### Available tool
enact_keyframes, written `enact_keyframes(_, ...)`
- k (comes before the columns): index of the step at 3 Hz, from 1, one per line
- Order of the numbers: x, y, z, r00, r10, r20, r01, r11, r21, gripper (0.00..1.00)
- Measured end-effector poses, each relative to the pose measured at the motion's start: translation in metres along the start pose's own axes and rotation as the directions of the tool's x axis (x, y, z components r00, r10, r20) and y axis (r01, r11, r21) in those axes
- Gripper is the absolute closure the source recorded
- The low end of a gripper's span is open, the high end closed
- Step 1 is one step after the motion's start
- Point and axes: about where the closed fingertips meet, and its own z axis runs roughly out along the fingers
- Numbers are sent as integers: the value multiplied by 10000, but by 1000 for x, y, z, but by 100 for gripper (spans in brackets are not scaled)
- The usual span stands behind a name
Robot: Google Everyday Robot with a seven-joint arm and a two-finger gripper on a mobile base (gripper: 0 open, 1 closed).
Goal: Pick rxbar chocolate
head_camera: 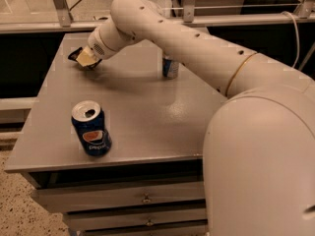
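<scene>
Our arm (pixel 197 48) stretches across the desk (pixel 138 107), gripper (pixel 84 58) angled down, the rxbar chocolate (pixel 75 54) at its left tip; it grips the bar.

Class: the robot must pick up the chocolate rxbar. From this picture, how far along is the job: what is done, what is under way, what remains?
Done: the approach and the grasp; the gripper is at the far left of the table, right against the dark rxbar chocolate. In hand: lifting the bar, already just off the table. Left: raising it higher. The Pepsi can stands apart, upright.
</scene>
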Motion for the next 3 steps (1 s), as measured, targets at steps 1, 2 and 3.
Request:
enact_keyframes(1,-19,11,-18,9973,-386,620,397,9991,-162,100)
enact_keyframes(2,-35,16,-41,9883,-625,1391,662,9976,-215,100)
enact_keyframes(3,-35,18,-43,9867,-673,1477,717,9971,-242,100)
